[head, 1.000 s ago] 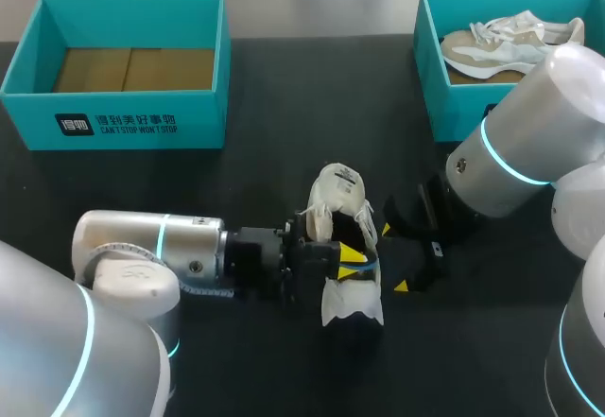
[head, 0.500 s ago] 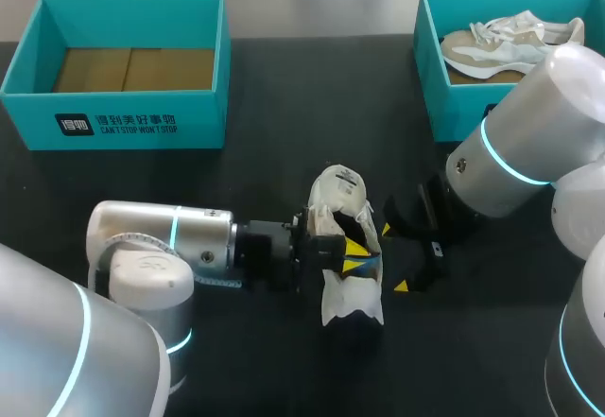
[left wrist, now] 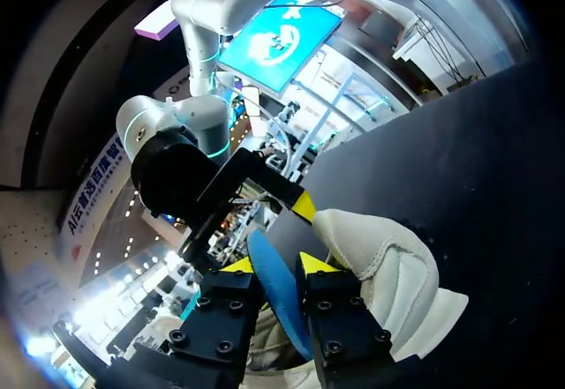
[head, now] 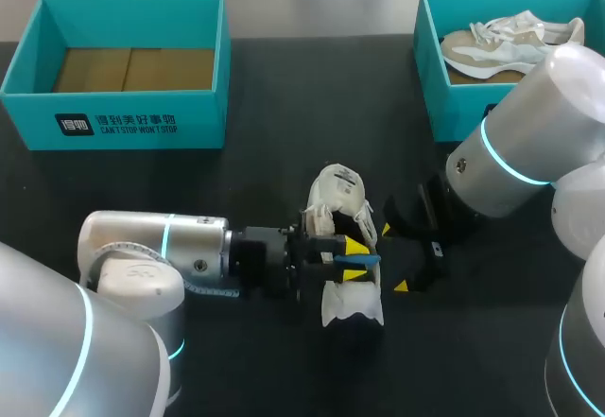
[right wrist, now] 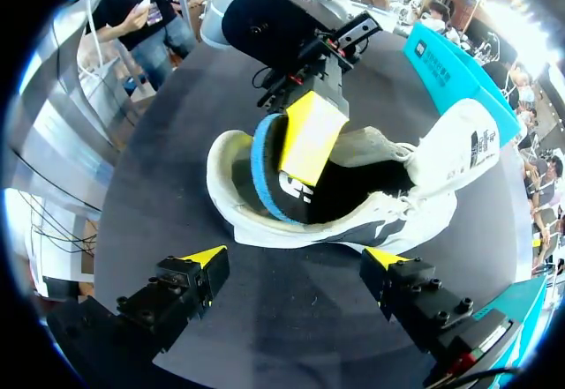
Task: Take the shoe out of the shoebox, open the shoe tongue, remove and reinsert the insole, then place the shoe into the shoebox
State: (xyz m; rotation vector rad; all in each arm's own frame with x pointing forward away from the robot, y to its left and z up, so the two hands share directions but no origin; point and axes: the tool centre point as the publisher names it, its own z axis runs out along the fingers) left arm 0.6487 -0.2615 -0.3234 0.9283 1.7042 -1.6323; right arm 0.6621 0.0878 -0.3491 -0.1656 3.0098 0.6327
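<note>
While the insole point(right wrist: 263, 173) stands on edge at the heel end, part in and part out of the shoe point(right wrist: 353, 221), the step in hand reads as the insole stage. Whether it is coming out or going back in can't be judged from this moment.

- Shoe: on tabletop point(head: 284, 95), approx. centre, between the two arms. Tongue point(right wrist: 468, 146) folded back, opening exposed.
- Left pincer point(left wrist: 278, 265): inside the opening, clenched on the blue insole, one finger each side.
- Right pincer point(right wrist: 294, 257): released, fingers spread wide, just beside the shoe, not touching.
- Next move, est.: the left needs a steady draw or push along the shoe's length. The shoe looks unbraced, so the right may need to pin it vs. dragging.
- Teal shoebox point(head: 430, 105): far right, well apart, holds a second shoe point(head: 510, 43). Other teal box point(head: 123, 119): far left, brown liner showing.
- Hidden/unclear: insole's lower part is inside the shoe. The left pincer covers the heel cup in the head view. Toe interior not visible. Laces visible.
</note>
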